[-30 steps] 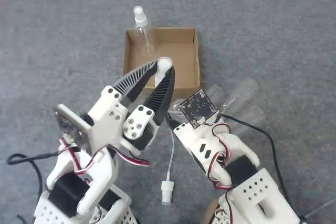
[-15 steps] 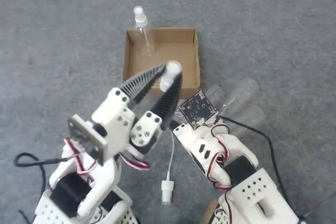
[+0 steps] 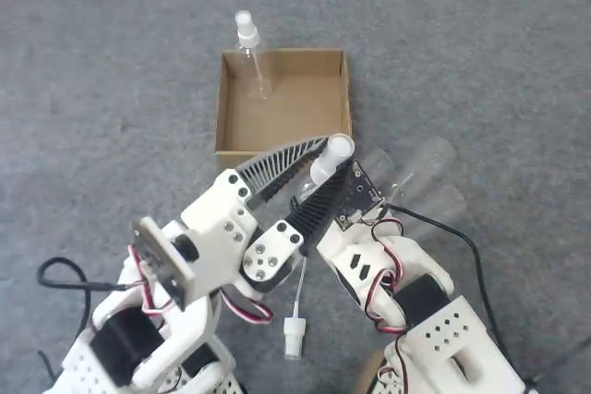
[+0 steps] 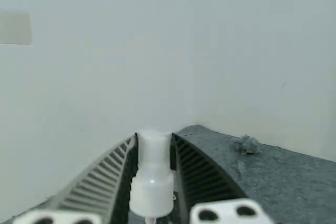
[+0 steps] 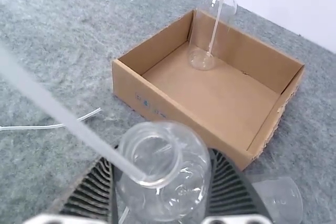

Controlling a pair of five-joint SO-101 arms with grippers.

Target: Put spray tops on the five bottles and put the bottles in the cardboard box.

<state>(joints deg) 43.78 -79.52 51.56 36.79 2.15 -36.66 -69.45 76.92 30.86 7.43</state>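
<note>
Spray top (image 4: pixel 152 174) pinched in the left gripper (image 4: pixel 153 139) has its tube at the mouth of the bottle (image 5: pixel 163 182) clamped by the right gripper (image 5: pixel 163 198). One capped bottle (image 5: pixel 210 30) stands in the cardboard box (image 5: pixel 152 97) beyond; four remain.

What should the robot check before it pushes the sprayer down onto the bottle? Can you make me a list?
1. Left gripper shut on the spray top: ok.
2. Right gripper shut on the open bottle: ok.
3. Its tube dips into the bottle's mouth: ok.
4. Spray top seated on the neck: not ok, most of the tube is outside.
5. Free room in the cardboard box beside the capped bottle: ok.
</note>
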